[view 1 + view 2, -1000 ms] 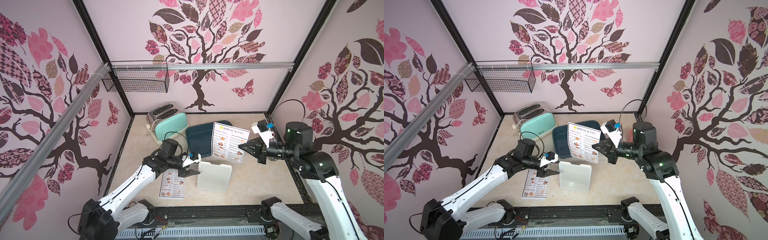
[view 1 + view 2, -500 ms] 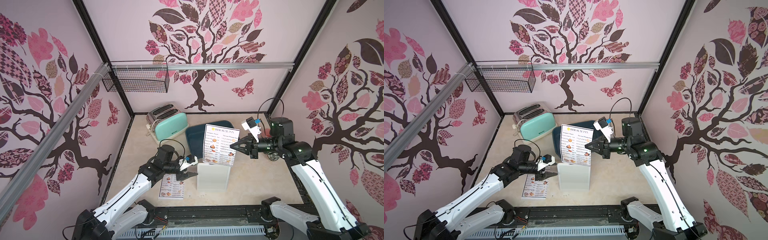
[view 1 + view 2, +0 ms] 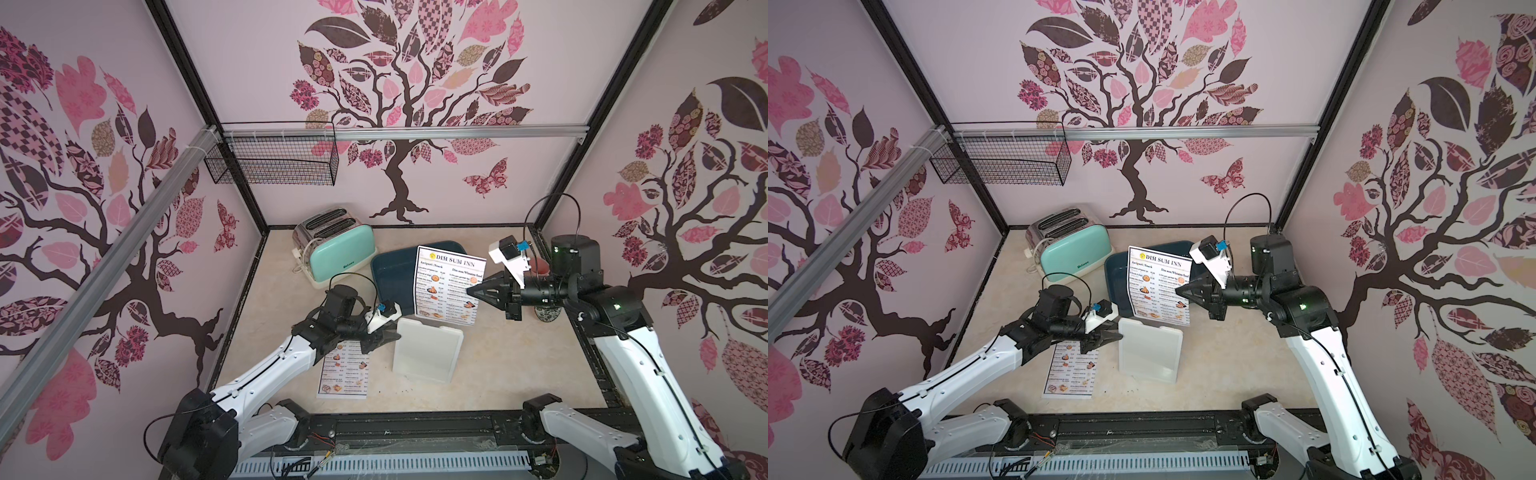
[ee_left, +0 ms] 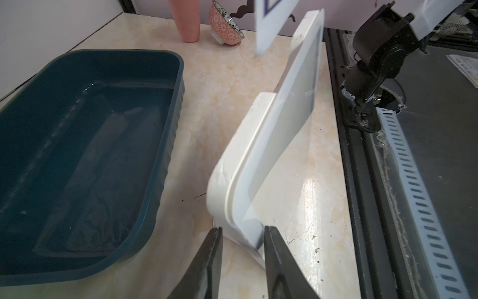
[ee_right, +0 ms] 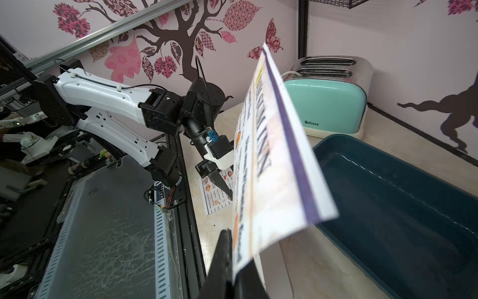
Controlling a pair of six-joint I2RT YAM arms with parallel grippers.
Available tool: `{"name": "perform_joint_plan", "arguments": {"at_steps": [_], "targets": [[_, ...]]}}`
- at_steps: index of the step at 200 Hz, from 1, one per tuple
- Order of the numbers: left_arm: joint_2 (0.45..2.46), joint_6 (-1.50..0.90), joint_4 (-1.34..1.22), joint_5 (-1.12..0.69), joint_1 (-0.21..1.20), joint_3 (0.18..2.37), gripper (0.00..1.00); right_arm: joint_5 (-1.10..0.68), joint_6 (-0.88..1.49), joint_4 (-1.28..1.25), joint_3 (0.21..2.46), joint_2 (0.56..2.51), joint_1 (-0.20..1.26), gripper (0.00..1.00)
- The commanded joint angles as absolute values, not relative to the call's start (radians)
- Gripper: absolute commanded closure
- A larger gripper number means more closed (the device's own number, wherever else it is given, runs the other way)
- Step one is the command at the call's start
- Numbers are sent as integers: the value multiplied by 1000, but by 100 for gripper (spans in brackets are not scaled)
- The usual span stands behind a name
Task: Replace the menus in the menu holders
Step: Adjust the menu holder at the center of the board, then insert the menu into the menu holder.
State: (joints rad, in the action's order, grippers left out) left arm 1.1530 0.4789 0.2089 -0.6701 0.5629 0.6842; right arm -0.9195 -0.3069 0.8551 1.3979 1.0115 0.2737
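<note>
Workcell with tree-patterned pink walls and a beige table (image 3: 519, 365), seen from above in both top views.

Your right gripper (image 3: 471, 291) reaches in from the right, its jaws pressed together on the right edge of the held menu (image 3: 449, 286), a white sheet headed "DIM SUM INN". The sheet hangs upright in the air, its printed face toward the camera. Its lower edge sits just above and behind the top of the menu holder (image 3: 428, 349). In the left wrist view the sheet's lower corner (image 4: 261, 49) is near the holder's top edge but apart from it.

The menu holder (image 4: 284, 124) is a blank white panel with rounded corners. It stands on its flat foot near the middle of the table, leaning back a little.

Your left gripper (image 4: 243, 230) is at the holder's left edge. Its two dark fingers (image 4: 271, 248) stand apart, one on each side of that edge. You cannot tell whether they are clamping it.

The second menu (image 3: 345, 370) lies flat on the table, face up, to the left of the holder and partly under your left gripper (image 3: 390, 332).

Behind the holder sits a dark blue tub (image 3: 395, 270), with the held menu in front of it. A mint-green toaster (image 3: 338, 257) stands at the back left.
</note>
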Motion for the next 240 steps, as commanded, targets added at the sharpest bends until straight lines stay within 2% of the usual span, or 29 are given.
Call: {"name": "perform_joint_plan", "arguments": {"at_steps": [1, 29, 47, 61, 119, 167, 240], "targets": [[1187, 541, 139, -540, 565, 701, 67, -856, -334, 892, 1442, 991, 278, 100], [1261, 558, 42, -449, 578, 716, 66, -790, -275, 857, 1425, 971, 278, 100], [1305, 562, -19, -384, 594, 731, 65, -650, -153, 789, 1390, 943, 278, 100], [1309, 557, -38, -348, 601, 736, 64, -613, -90, 755, 1373, 929, 278, 100], [1051, 457, -21, -277, 607, 596, 56, -550, 396, 521, 1234, 854, 278, 100], [886, 237, -73, -284, 611, 477, 54, -660, 514, 551, 1225, 868, 277, 100], [873, 239, -70, -272, 611, 459, 54, -813, 630, 431, 1150, 893, 278, 100]]}}
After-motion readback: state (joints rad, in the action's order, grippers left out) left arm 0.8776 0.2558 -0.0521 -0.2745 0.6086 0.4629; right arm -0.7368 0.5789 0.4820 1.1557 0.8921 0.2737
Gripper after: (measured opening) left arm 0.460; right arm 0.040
